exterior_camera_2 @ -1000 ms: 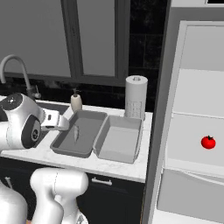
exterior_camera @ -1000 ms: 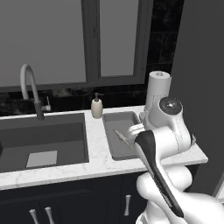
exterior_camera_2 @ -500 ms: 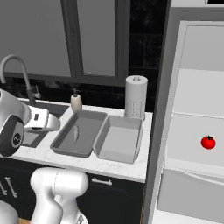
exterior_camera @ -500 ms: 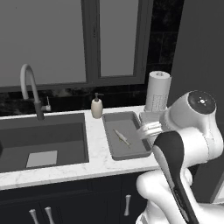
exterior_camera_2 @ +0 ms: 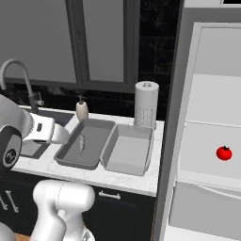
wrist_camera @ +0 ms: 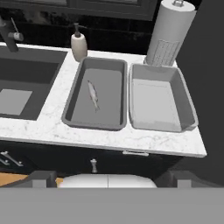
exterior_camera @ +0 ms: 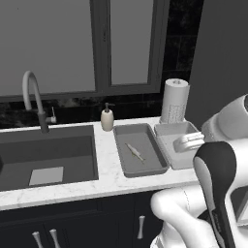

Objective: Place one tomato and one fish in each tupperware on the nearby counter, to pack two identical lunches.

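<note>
My gripper (wrist_camera: 108, 178) hangs back from the counter (wrist_camera: 52, 127), jaws spread wide with nothing between them; its 2 dark fingertips (wrist_camera: 41, 178) sit far apart at the bottom of the hand view, out in front of the navy cabinets. 2 tupperware trays sit side by side, touching along their long edges, between the sink (exterior_camera: 46, 157) and the counter's right end. The darker tray (wrist_camera: 97, 94) lies nearer the sink and holds 1 small silver fish (wrist_camera: 93, 95) lying lengthwise near its middle. The lighter tray (wrist_camera: 159, 99) beside it has nothing in it. A soap dispenser (wrist_camera: 78, 43) stands behind the darker tray, a paper towel roll (wrist_camera: 169, 33) behind the lighter one. In the right base view 1 red tomato (exterior_camera_2: 224, 153) rests on a pale fridge shelf (exterior_camera_2: 200, 157), well apart from the trays.
</note>
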